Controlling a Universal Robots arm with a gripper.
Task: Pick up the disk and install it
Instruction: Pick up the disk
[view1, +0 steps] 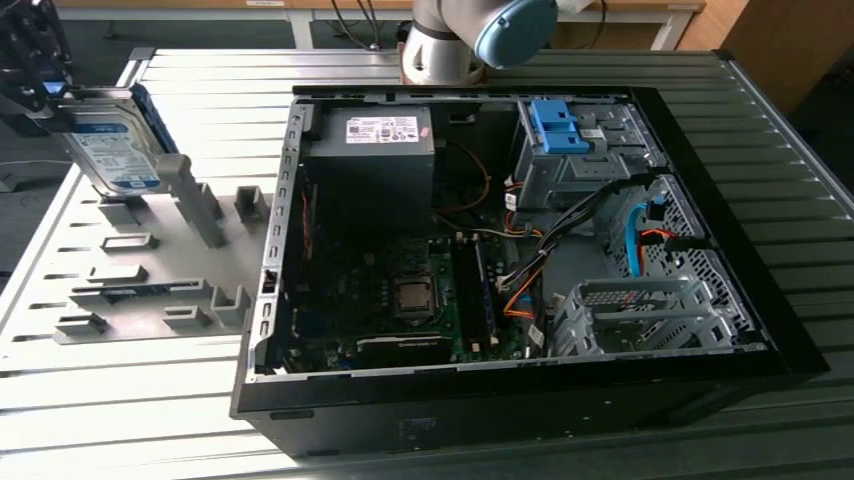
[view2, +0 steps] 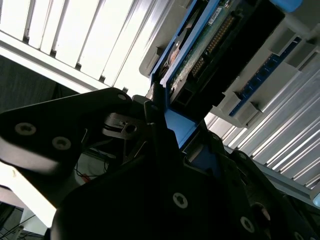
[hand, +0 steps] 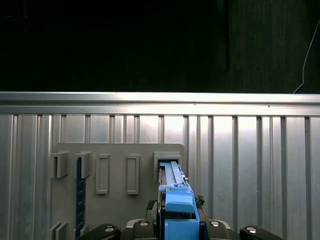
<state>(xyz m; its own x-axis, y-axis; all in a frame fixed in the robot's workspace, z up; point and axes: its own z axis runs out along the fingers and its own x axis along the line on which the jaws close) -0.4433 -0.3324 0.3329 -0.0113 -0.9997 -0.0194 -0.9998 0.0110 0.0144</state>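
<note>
Fingers (view2: 159, 125) clamped on the disk (view1: 114, 148) by its blue frame. Gripper (view1: 56, 100) is at the far end of the exterior view's left and holds the disk on edge, tilted, over the far slot of the grey fixture plate (view1: 147, 290). Can't tell if its lower edge touches the slot. Open PC case (view1: 507, 420) sits to the exterior view's right, on the slatted table (view1: 120, 400).

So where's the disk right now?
At the exterior view's far left, the disk stands tilted over the grey holder plate, beside the open computer case.

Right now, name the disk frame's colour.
Bright blue; the disk shows it best in the first wrist view.
</note>
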